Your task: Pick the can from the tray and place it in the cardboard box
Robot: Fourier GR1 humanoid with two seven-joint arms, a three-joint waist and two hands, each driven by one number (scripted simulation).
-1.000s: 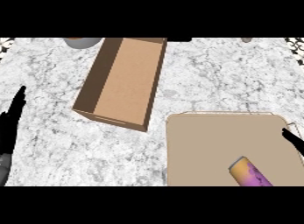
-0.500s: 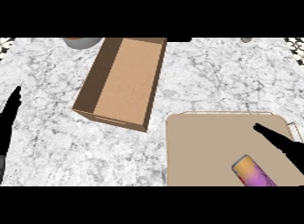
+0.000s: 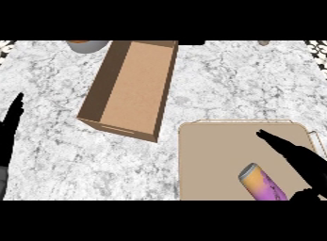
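A purple and orange can (image 3: 262, 183) lies on its side on the tan tray (image 3: 215, 160) at the lower right. My right hand (image 3: 301, 160) hovers over the tray just right of the can, fingers straight and pointing up-left, open and holding nothing. The open cardboard box (image 3: 131, 87) sits up and to the left of the tray, its inside bare. At the left edge my left hand (image 3: 2, 139) rests open with its fingers up.
A grey bowl (image 3: 86, 45) shows at the top edge, left of the box. The marble counter (image 3: 249, 84) spreads around box and tray, with patterned tiles at both upper corners.
My right hand has moved in from the right edge to above the tray, nearing the can. The left hand drifted slightly left. The can has shifted slightly left; tray and box have not moved.
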